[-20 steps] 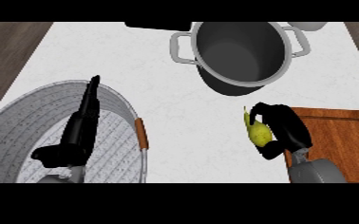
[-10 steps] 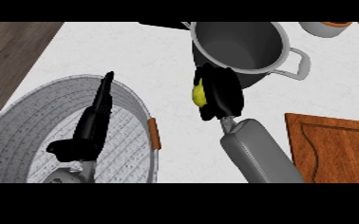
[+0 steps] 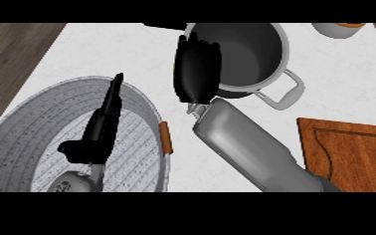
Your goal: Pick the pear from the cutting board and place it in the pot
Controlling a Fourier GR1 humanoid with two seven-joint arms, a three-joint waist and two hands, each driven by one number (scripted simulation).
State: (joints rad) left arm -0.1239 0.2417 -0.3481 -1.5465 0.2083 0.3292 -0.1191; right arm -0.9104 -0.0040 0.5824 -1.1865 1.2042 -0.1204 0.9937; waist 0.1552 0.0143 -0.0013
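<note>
Right hand [image 3: 197, 72] hung over pot [image 3: 253, 55] rim, fingers curled, possibly round hidden pear. Left hand [image 3: 99, 129], fingers straight, left of pot.

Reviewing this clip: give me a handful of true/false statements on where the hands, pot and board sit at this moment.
1. The right hand is at the pot's left rim. True.
2. The pear lies in plain sight on the cutting board. False: no pear shows; the visible part of the board is bare.
3. The left hand is over the large grey pan. True.
4. The pot stands on the cutting board. False: it stands on the white counter, apart from the board.
</note>
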